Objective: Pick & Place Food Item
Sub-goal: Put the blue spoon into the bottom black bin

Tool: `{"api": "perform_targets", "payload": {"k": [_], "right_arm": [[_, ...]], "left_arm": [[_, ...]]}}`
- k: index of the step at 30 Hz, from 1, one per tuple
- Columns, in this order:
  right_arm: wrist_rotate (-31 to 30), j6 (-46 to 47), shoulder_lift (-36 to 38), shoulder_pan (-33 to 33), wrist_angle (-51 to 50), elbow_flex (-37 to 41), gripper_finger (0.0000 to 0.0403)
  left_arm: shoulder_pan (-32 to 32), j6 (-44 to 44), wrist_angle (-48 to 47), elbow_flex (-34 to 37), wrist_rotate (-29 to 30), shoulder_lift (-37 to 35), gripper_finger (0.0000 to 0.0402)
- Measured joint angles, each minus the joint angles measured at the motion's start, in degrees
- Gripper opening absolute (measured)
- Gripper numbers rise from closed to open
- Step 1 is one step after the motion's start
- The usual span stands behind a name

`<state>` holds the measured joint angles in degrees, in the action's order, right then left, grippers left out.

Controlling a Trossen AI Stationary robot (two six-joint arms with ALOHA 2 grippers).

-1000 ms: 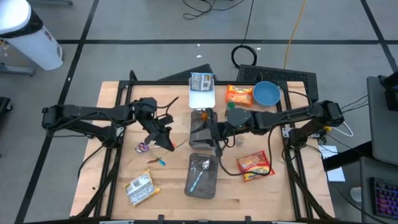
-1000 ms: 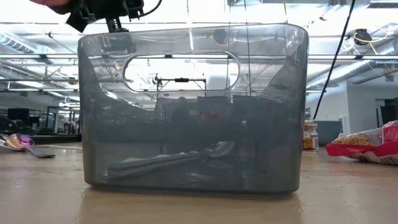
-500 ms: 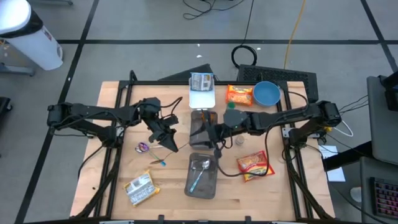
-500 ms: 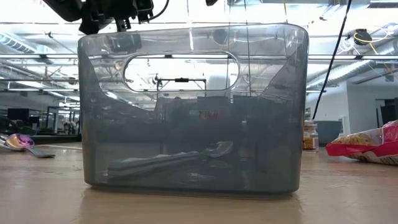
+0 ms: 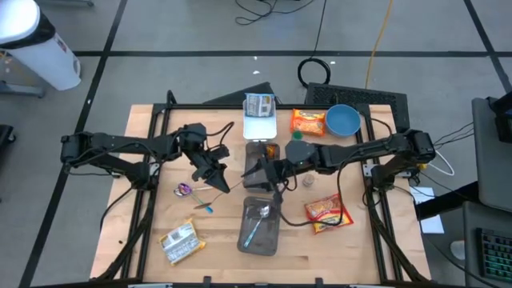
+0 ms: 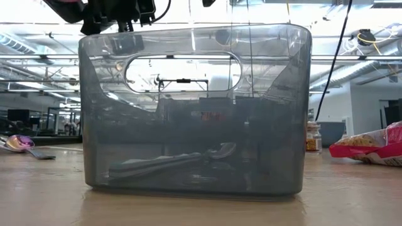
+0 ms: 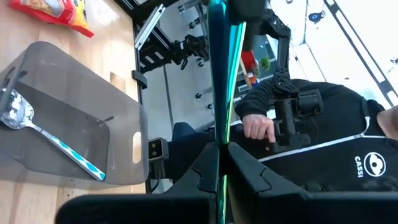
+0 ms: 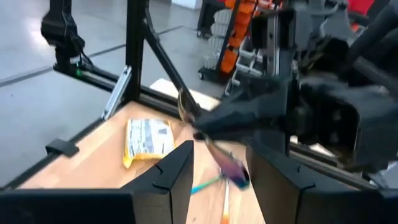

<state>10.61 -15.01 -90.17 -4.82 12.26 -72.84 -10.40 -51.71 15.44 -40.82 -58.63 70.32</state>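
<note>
A: Front of the table?
B: Yellow packet (image 5: pixel 180 242) at the front left, flat on the wood. Grey bin (image 5: pixel 272 240) front centre, with a spoon (image 5: pixel 256 226) lying in it. The low view looks straight through the bin wall (image 6: pixel 195 110), spoon bowl (image 6: pixel 221 149) visible on the floor of it.

A: Other food?
B: Red snack bag (image 5: pixel 326 210) just right of the bin, on the table. Nothing is touching it.

A: Arms?
B: Mid-table, both. Left gripper (image 5: pixel 216 182) is above the wood left of centre, clamped tight on a thin teal strip (image 7: pixel 219 74), which stands up between the fingers (image 7: pixel 249 171). Can't tell what the strip is. Purple spoon (image 5: pixel 184 190) lies on the table just beside that gripper.

A: Right one?
B: Right gripper (image 5: pixel 258 172) is at centre, over a dark bin (image 5: pixel 258 152). Fingers (image 8: pixel 168 171) parted, the end of the left gripper's strip between them in its wrist view.

A: Far edge?
B: White tray (image 5: pixel 260 126) with a small packet (image 5: pixel 258 103) on it, then orange packet (image 5: pixel 307 122), then blue bowl (image 5: pixel 344 120). No food item is held. A person's hand (image 7: pixel 255 127) shows beyond the table.
</note>
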Motion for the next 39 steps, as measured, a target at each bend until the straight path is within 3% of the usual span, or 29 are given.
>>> {"api": "perform_targets", "payload": {"k": [5,18,26,39], "right_arm": [[0.0,1.19,-0.75,0.25,-0.53,-0.02,0.0121],[0.44,1.89,-0.64,0.23,-0.25,-0.02,0.002],[0.97,4.1,-0.61,0.22,-0.6,-0.02,0.0004],[-1.76,7.15,-0.64,0.7,-0.18,-0.02,0.0001]], "left_arm": [[0.0,-0.01,0.16,0.0,-0.09,0.0,0.001],[0.0,-0.3,0.75,0.0,-0.66,-0.03,0.001],[-0.13,-0.34,0.82,0.0,-0.44,-0.09,0.0011],[-5.69,0.06,6.13,0.0,4.32,-0.04,0.0119]]}}
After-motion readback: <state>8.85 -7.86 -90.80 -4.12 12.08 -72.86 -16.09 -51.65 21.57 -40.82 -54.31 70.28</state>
